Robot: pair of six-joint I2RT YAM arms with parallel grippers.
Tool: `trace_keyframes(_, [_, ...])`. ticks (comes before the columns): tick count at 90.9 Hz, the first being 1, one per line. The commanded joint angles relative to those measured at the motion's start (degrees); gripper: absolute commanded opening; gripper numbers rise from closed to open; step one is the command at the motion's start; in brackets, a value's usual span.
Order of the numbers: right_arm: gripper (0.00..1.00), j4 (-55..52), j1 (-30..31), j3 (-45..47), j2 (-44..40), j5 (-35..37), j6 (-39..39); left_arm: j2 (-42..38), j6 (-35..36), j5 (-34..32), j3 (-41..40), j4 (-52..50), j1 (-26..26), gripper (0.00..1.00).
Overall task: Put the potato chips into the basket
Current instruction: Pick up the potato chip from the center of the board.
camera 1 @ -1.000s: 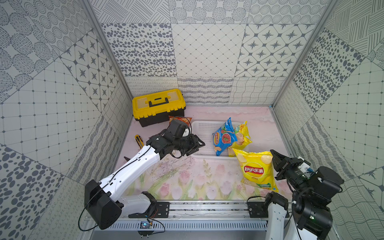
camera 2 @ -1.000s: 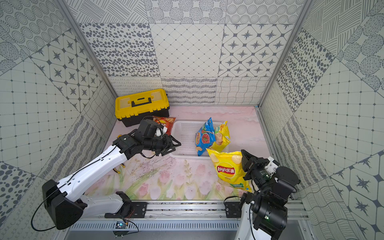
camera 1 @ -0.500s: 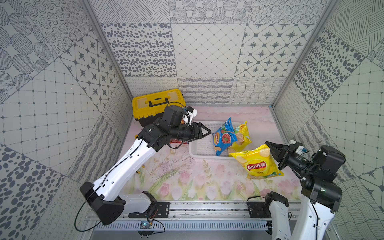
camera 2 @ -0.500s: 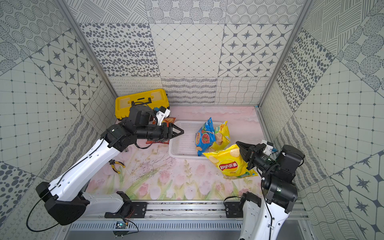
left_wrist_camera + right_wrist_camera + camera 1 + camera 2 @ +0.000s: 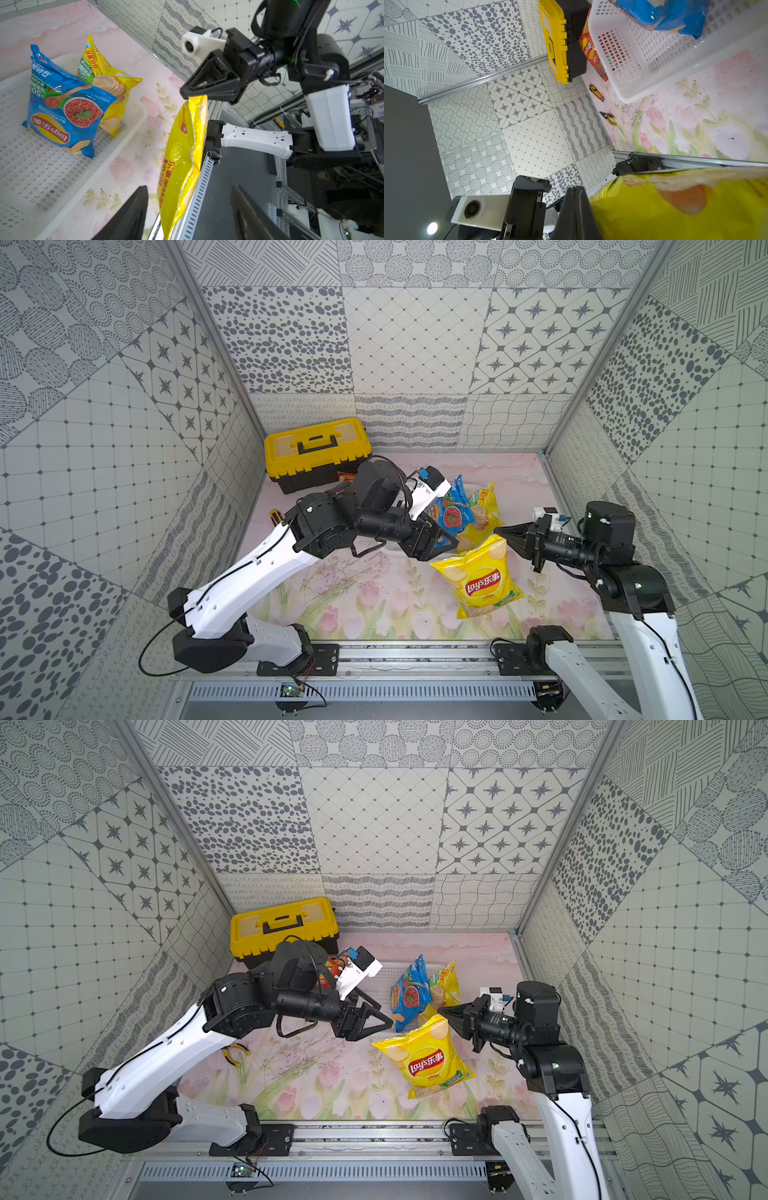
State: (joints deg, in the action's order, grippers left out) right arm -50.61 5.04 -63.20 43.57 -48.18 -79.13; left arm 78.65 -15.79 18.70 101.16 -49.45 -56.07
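Far left, back corner: yellow-and-black plastic toolbox (image 5: 318, 452), lid closed. In front of it, by the left wall, a yellow utility knife (image 5: 596, 92) and yellow-handled pliers (image 5: 608, 118) lie on the floral table mat (image 5: 374, 593), well apart from the chips.

Red-orange crinkly chip bag (image 5: 588, 49): wedged between the toolbox and the white perforated plastic basket (image 5: 643, 68), outside it and against its left wall.

Left arm: reaches from the front-left base diagonally over the basket's left end, hiding much of it in both top views. Left gripper (image 5: 451, 540) points right, roughly level, its jaws apart and holding nothing.

In the basket's right end, a blue glossy chip bag (image 5: 68, 108) stands leaning, with a yellow chip bag (image 5: 112, 83) just behind it and touching it.

A second yellow chip bag (image 5: 478, 576) hangs above the mat, in front of the basket and outside it. Its upper left corner is near the left gripper's tips; contact cannot be told.

Right arm: rises from the front-right base, forearm level and pointing left. Right gripper (image 5: 498, 531) is clamped on the hanging bag's top edge.
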Motion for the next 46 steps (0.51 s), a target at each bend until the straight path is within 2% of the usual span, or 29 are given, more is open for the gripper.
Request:
trace_keyframes(1, [0.0, 6.89, 2.27, -0.6, 1.36, 3.43, -1.7, 0.03, 11.57, -6.25, 2.14, -6.65, -4.7, 0.69])
trace_keyframes(17, [0.0, 9.32, 6.98, -1.09, 3.72, 5.9, -2.7, 1.52, 14.61, -10.45, 2.77, -9.51, -6.82, 0.7])
trace_keyframes(46, [0.0, 13.51, 13.12, -1.27, 5.06, 9.9, -5.76, 6.39, 17.2, -13.17, 4.63, -10.59, -8.78, 0.73])
